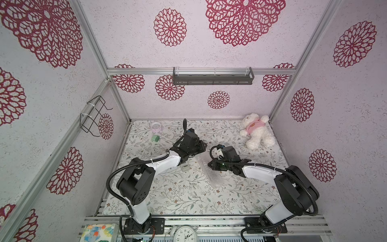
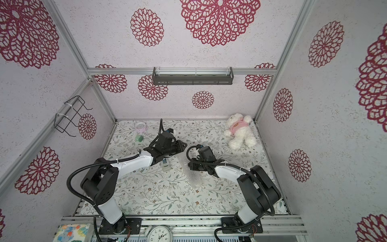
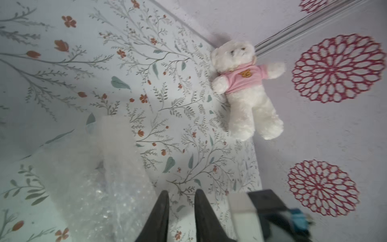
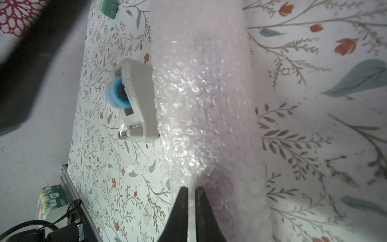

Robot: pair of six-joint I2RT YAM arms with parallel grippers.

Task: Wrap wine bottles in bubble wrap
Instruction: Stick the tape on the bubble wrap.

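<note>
At the near edge, on the metal rail in front of the arm bases, stand a white alarm clock point(image 1: 185, 234) and a colourful tissue pack point(image 1: 98, 232). Beyond them lies the table point(image 1: 167, 194) with its leafy floral cover. In both top views the bubble wrap point(image 1: 211, 176) lies about mid-table between the two arms as a whitish, crinkly rolled tube, slanting from its near end away toward the left. Just beside its left edge is a white-grey tape dispenser point(image 4: 138, 100) with a blue roll, partly under the left arm in a top view point(image 1: 185, 167). The right claw point(image 4: 191, 190) reaches in from the right onto the tube; its fingers stand almost together, pinching a fold of the wrap that fills the thin slit between them. A dim purplish shape shows through the plastic right by those fingertips, seemingly the wine bottle point(image 4: 221, 180) rolled up inside, though its outline is too blurred to trace. A little farther, the left claw point(image 3: 181, 199) is beside the far part of the tube, its two dark fingers parted with only the table cover showing between them, gripping nothing. Toward the far left of the table sit a small green block point(image 1: 155, 138) and, behind it, a pale pink round item point(image 1: 156, 126). In the far right corner a white teddy bear point(image 1: 258, 131) in a pink shirt lies on its back. A dark shelf point(image 1: 212, 76) hangs on the back wall.
</note>
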